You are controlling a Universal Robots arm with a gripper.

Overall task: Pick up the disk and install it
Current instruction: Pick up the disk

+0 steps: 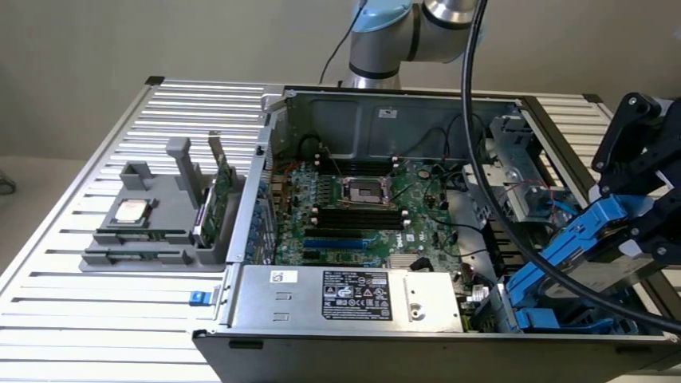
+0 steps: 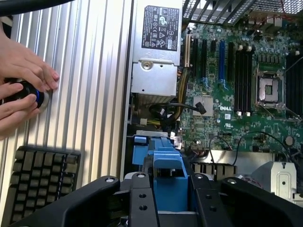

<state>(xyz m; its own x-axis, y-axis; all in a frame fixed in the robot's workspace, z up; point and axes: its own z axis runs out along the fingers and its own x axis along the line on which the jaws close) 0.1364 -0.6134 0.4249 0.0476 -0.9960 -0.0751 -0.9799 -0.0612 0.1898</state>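
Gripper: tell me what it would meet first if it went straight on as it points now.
Shut on the disk, the gripper points down into the computer case. Straight on, the disk would probably meet the blue drive bay first; depth is unclear.

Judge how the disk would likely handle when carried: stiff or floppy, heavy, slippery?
Probably stiff and heavyish: the disk is a flat metal-looking slab. Its blue carrier looks smooth plastic, so the gripper might let it slip.
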